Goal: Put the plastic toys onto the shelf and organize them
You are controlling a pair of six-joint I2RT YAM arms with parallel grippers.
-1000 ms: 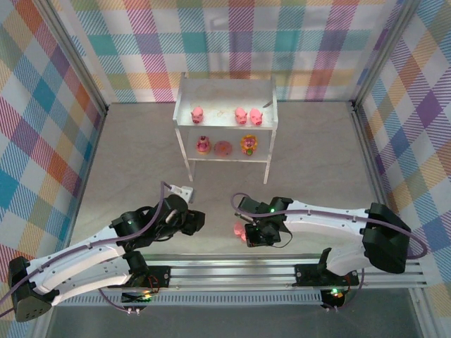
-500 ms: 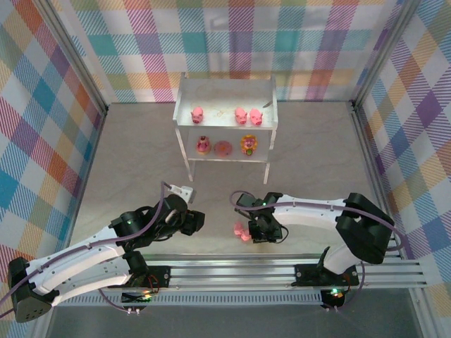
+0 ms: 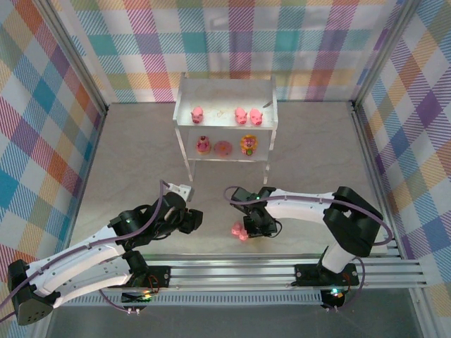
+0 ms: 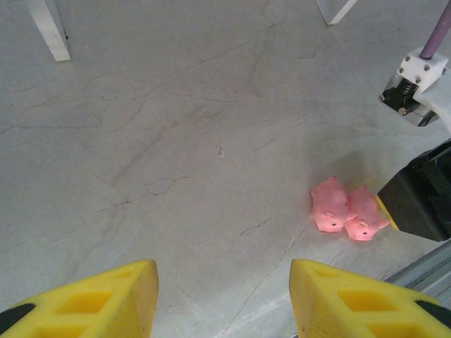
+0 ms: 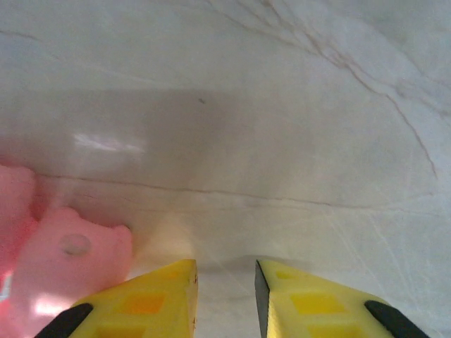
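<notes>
Yellow-fingered and standing wide at the jaws, the left tool [image 4: 222, 282] hovers well above the grey veined desk [image 4: 176, 141] with nothing between its fingers.

Farther back, at the middle of the desk, stands the white shelf [image 3: 225, 90]. On its upper tier a lone pig [image 3: 197, 113] sits toward the left, and a pair of pigs [image 3: 248, 115] sits side by side toward the right. On the lower tier, in a row, are a pink-red figure [image 3: 203, 145], a pink donut [image 3: 223, 148] and a yellow-orange-red figure [image 3: 248, 144].

Near the front edge of the desk, right of the left tool, two loose pigs [image 4: 347, 211] lie pressed against each other. The black body of the right arm is just beside the right-hand one.

From the right wrist, the right tool [image 5: 225, 282] shows its fingers drawn close, with a narrow gap. Only bare desk shows through the gap, so the tool grips nothing. One of the loose pigs lies just left of its left finger, outside the gap.
</notes>
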